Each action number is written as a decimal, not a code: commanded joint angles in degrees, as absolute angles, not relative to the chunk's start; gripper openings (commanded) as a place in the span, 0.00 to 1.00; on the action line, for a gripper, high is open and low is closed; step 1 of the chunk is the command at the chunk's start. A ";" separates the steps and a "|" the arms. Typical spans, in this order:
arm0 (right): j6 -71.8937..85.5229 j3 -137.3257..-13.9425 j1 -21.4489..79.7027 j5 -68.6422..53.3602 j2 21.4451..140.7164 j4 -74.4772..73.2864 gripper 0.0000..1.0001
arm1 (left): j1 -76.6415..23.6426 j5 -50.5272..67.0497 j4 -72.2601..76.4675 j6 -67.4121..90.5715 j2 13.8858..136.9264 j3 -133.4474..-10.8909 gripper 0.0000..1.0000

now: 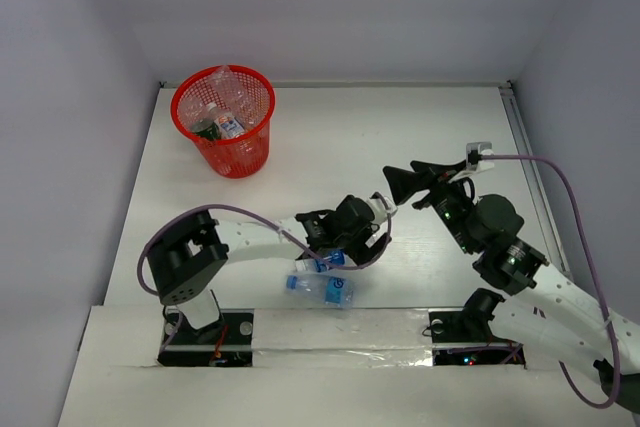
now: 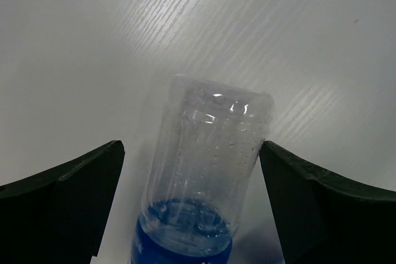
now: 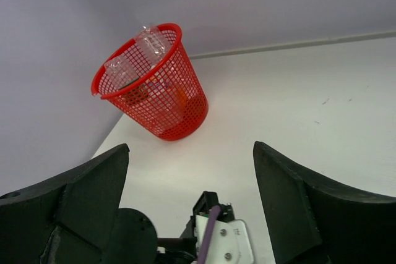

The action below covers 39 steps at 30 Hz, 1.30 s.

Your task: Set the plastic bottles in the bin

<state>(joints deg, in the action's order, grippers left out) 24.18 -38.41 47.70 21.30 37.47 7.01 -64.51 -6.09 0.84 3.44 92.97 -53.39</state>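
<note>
A: How do the fingers of the left gripper (image 2: pixel 192 143) stand?

B: Spread wide and released. A clear bottle (image 2: pixel 204 177) with a blue label lies on its side between them, its base pointing away from the wrist. On the left side there's a plain gap between finger and bottle. The right finger sits just beside the bottle's edge, and I can't tell whether it touches.

A: And under them?

B: The white table (image 2: pixel 93 41). From above, the left gripper (image 1: pixel 330 252) hangs over the bottle (image 1: pixel 322 287), which lies near the table's near edge.

A: The right gripper (image 3: pixel 190 146)?

B: Also spread apart, with nothing between the fingers. From above, the right gripper (image 1: pixel 398 185) is held clear of the table, off to the right of the left one and pointing left.

A: Where's the bin (image 3: pixel 167 103) from there?

B: Ahead of the right fingers and to their left, well apart, near the far wall. From above the bin (image 1: pixel 235 152) stands upright in the far left corner, well away from both grippers. Several clear bottles (image 1: pixel 225 97) lie inside it, and one (image 3: pixel 150 42) pokes above the rim.
</note>
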 commanded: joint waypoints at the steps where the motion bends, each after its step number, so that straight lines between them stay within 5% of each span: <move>1: 23.64 -37.88 47.81 22.41 36.04 7.91 0.87 | -64.78 -6.50 2.37 1.50 94.57 -56.42 0.89; 4: 23.64 -37.44 47.81 22.59 34.90 7.38 0.86 | -63.98 -6.94 3.25 0.70 95.62 -56.78 0.89; 10: 23.64 -36.57 47.81 23.11 32.26 5.80 0.86 | -59.78 -10.10 3.34 -2.55 97.29 -57.91 0.71; 18: 23.38 -35.16 47.81 23.73 30.32 4.66 0.77 | -53.62 -15.28 7.03 -2.55 91.95 -61.61 0.35; 30: 22.41 -33.22 47.81 16.26 32.87 9.05 0.73 | -41.94 -23.72 11.60 3.33 77.09 -75.75 0.32; 39: 22.24 -31.73 47.81 6.51 35.50 13.09 0.70 | -18.91 -19.77 14.24 12.30 77.86 -83.49 0.32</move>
